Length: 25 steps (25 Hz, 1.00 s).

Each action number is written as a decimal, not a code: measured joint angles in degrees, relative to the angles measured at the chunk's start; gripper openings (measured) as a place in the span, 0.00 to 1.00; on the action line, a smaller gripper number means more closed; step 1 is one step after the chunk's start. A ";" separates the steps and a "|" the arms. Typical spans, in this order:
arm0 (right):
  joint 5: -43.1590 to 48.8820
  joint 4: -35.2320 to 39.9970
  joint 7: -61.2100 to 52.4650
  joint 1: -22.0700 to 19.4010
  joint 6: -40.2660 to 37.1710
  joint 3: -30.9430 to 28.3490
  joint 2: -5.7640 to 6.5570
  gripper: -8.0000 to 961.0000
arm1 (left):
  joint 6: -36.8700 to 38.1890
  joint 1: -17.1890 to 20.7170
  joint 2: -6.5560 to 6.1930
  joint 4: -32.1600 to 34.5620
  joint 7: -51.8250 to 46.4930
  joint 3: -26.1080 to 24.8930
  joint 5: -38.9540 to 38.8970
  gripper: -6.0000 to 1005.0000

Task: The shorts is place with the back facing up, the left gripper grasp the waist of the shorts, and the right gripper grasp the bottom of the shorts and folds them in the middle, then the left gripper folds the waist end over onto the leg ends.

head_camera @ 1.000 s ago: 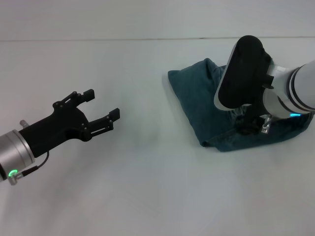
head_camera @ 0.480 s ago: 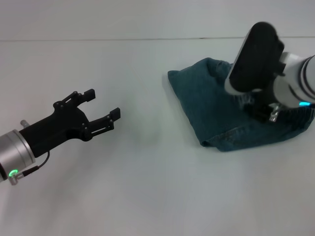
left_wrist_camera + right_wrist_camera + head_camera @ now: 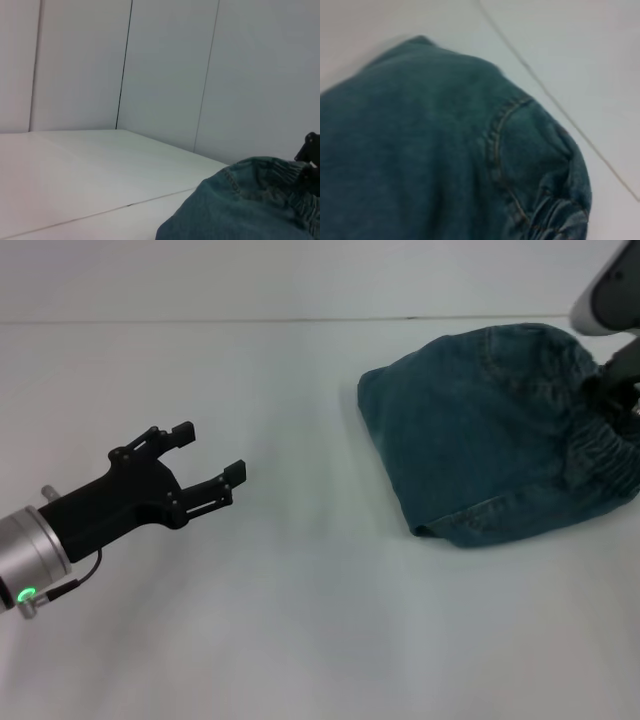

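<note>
Folded shorts far right, wide bare table to their left.
Head view: the left gripper (image 3: 208, 462) hovers near-left, fingers spread and empty; the shorts (image 3: 480, 445) lie bunched far right on the white table (image 3: 300, 620), the right gripper (image 3: 615, 380) at their right edge, grip hidden. Left wrist view: denim mound near the table's seam. Right wrist view: stitched denim fills much of the frame.

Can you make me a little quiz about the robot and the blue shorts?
1. True or false: the left gripper is touching the shorts.
2. Are the left gripper's fingers open or shut?
3. The shorts lie on: A) the robot's right side, B) its left side, C) under the left gripper.

Key: 1 false, it hovers apart over the table. 2 open. 3 A, with the right gripper at their far edge.
</note>
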State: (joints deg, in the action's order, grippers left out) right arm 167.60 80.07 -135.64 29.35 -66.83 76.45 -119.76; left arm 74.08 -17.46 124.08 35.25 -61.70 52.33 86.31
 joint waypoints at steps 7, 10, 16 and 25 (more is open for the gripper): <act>-7.78 -5.30 5.35 -0.71 4.04 -9.21 0.04 0.17 | 0.34 -0.01 -0.04 0.16 -0.12 -0.88 0.01 0.91; -10.80 -4.36 7.37 -1.69 2.74 -12.08 0.18 0.21 | 0.36 -0.02 -0.05 0.16 -0.12 -1.08 0.07 0.91; -15.99 2.40 11.19 -2.63 -5.85 -21.05 0.15 0.28 | 0.63 0.08 -0.09 0.03 -0.12 -1.15 0.37 0.91; -41.02 9.51 20.74 -11.46 -16.66 -28.60 -0.28 0.70 | 6.99 1.54 -0.75 0.58 0.27 -5.58 3.93 0.91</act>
State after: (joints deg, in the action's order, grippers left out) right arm 126.58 89.58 -114.90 17.89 -83.49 47.85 -120.04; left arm 81.07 -15.93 123.32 35.82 -61.43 46.75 90.24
